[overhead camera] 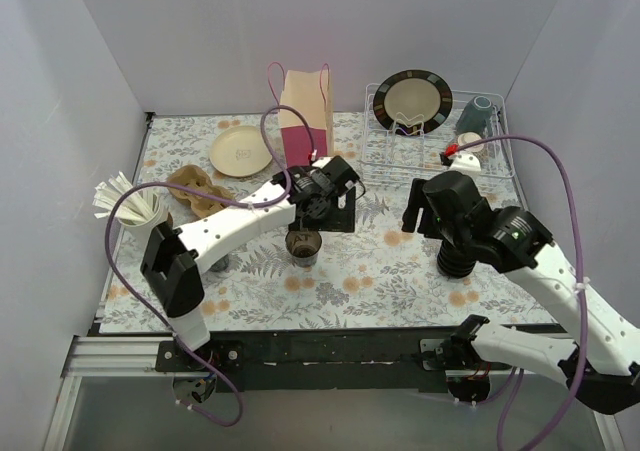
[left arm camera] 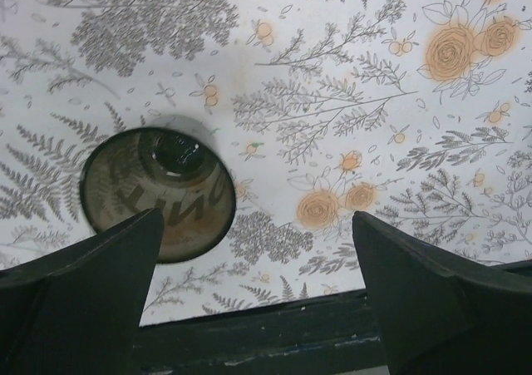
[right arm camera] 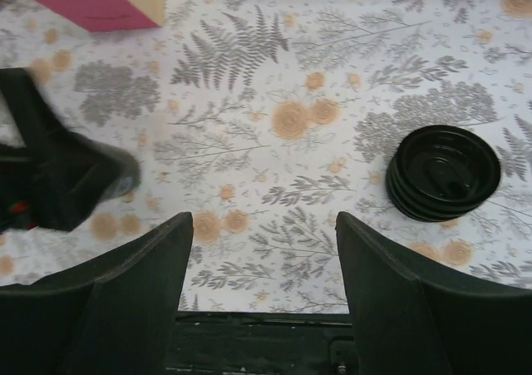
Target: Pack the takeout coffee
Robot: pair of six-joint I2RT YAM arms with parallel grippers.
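White walls close the table on three sides, and the left wall runs close beside the flowered cloth (overhead camera: 380, 271). At the far left of the overhead view stands a paper cup (overhead camera: 138, 214) stuffed with white strips. Right of it lie a moulded brown cardboard carrier (overhead camera: 195, 189) and a round cream plate (overhead camera: 240, 151), with a small grey object on the cloth below them.

At upper centre the paper bag (overhead camera: 305, 116) stands upright, tan and pink with loop handles. My left gripper (left arm camera: 258, 215) hangs just below the bag in the frame, its fingers spread wide and clasping nothing. Printed cloth and part of a cup show between them. In my left wrist view a lidless cup (left arm camera: 158, 188) sits lower left. It is round, glossy brown inside and dark at the bottom, and my left finger overlaps its near rim. As for the takeout coffee, I cannot tell where it is: the only cup near my fingers has no lid. The black front rail (left arm camera: 274, 333) crosses the bottom edge.

Right of centre is open cloth. A white wire rack (overhead camera: 440, 151) at upper right holds a dark-rimmed dish (overhead camera: 412, 101). My right gripper (right arm camera: 263, 217) is released too, fingers apart over ferns and orange blooms. A low stack of shiny black lids (right arm camera: 443, 173) lies well to the right of them. The bag's corner shows at the upper left of that wrist view.
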